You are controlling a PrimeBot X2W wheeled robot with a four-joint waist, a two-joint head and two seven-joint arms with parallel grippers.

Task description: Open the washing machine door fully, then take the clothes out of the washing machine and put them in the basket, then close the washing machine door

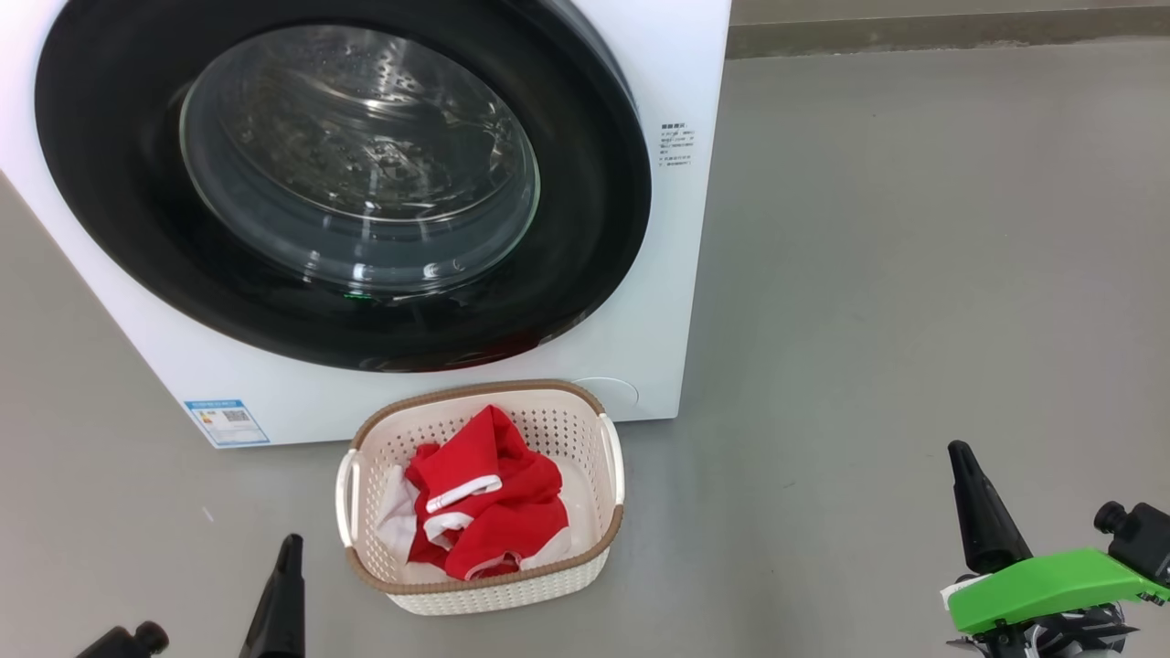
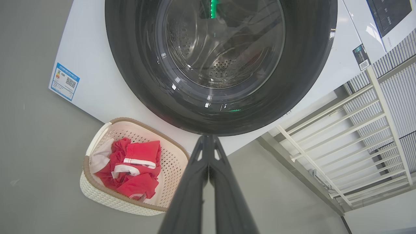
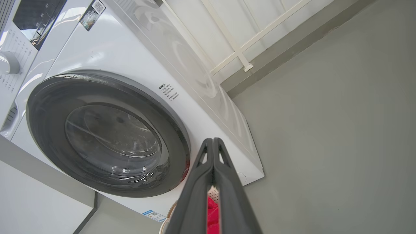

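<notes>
Red clothes heaped — one basket, one door.

The left gripper pointed forward with its jaws pressed together into one dark spike, empty. Just to the right of those jaws and a little ahead of them, the basket sat on the grey floor. The clothes were heaped inside it, red with white trim bands. Beyond the left jaws rose the washing machine, with the washing machine door shut against its front. A blue label sticker sat on the machine's lower corner, straight ahead of the left jaws. The right gripper was likewise closed and empty, with a green cover behind its jaws. The basket lay well apart from them, to their left.
</notes>
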